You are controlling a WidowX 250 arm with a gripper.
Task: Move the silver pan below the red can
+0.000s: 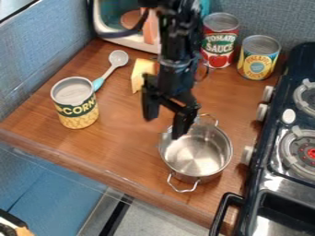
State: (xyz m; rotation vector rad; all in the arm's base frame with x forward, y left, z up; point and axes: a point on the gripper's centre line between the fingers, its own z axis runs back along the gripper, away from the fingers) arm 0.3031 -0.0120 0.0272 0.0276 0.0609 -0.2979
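Your black gripper (pixel 166 118) is spread open and looks empty; the silver two-handled pot (pixel 198 154) sits just beyond it, camera-side. You'd do best to straddle its nearest wall, lower gently, pinch squarely, then ease it level towards the tomato sauce can (pixel 219 40).

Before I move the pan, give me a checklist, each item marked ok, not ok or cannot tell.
1. Hand open for a grasp: ok, fingers spread.
2. Pan gripped: not ok, the hand hasn't closed on it.
3. Hand low enough for the rim: cannot tell from this angle.
4. Pan upright: ok.
5. Pan apart from stove: ok, wood shows between them.
6. Red can upright: ok.
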